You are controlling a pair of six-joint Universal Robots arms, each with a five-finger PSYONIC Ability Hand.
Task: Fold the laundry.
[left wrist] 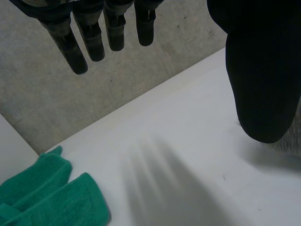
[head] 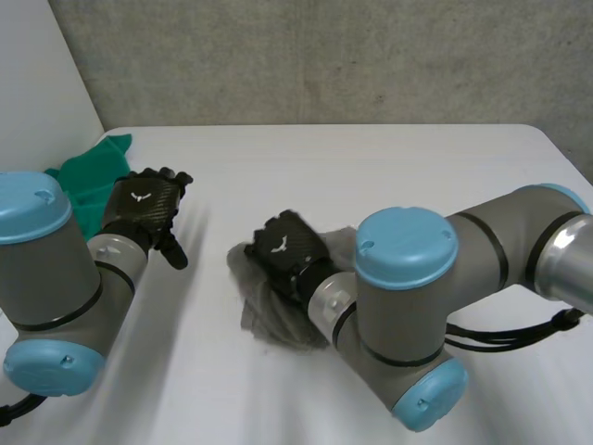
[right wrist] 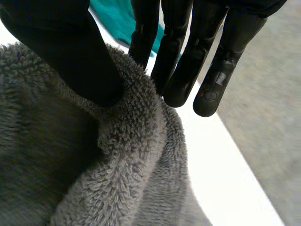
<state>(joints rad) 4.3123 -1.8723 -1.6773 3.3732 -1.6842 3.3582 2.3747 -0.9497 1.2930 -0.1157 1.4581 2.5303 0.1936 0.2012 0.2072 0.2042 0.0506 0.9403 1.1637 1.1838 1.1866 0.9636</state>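
Right wrist view has my right hand [right wrist: 61, 52] pinching a fold of the grey towel [right wrist: 122, 160] in the middle of the worktop [head: 389, 167], left hand [head: 141, 209] relaxed open near the green towel [head: 85, 185].

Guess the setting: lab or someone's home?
Probably a lab test bench: a plain white table against a rough grey wall, robot arms, and a green towel and a grey towel as props.

White table [head: 371, 167], rounded far corner; mottled grey concrete surface [head: 324, 56] beyond; white panel [head: 37, 74] at left.
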